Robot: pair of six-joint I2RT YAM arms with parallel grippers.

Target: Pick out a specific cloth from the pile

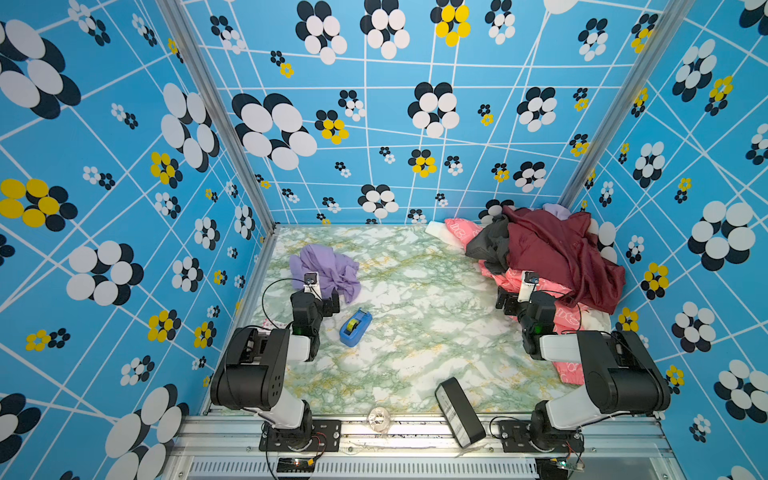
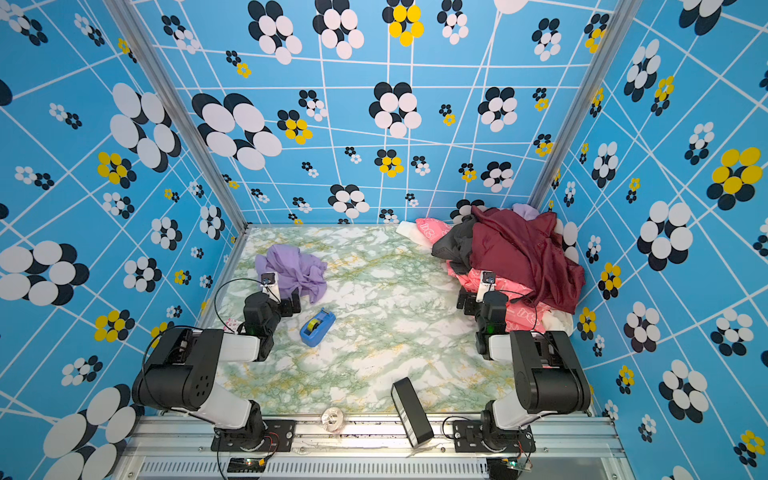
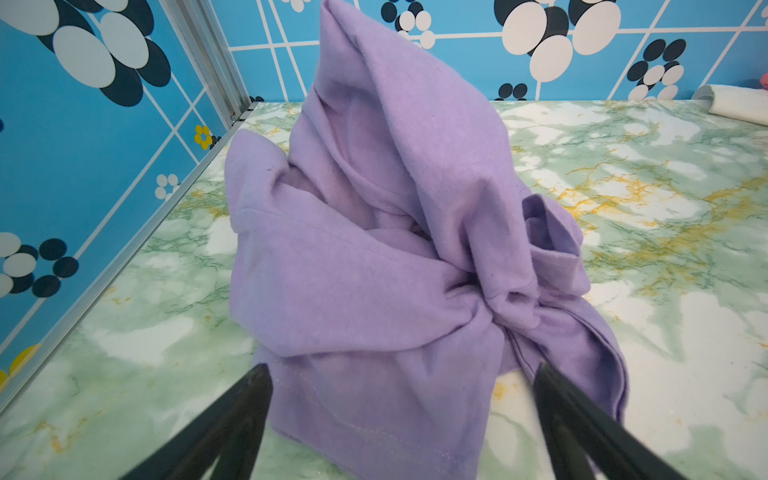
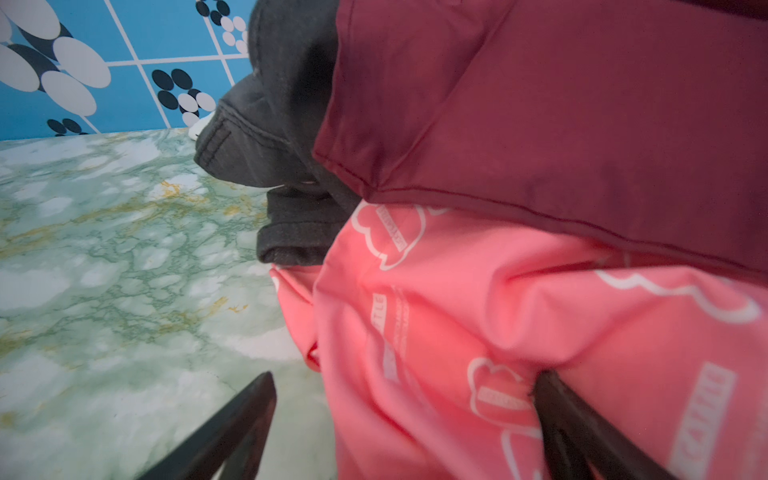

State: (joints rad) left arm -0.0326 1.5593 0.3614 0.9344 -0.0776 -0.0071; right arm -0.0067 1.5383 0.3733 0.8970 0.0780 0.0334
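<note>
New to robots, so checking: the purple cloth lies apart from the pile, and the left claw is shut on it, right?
Not quite. The cloth does lie apart from the pile, but the left claw is open, its jaws spread wide at the cloth's edge, as the left wrist view shows.

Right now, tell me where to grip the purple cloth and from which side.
Likely best: the bunched ridge of the cloth, taken from above by the left gripper. Folds gather thick there, while the hem lies flat on the table. The open gripper stands over the near edge.
</note>
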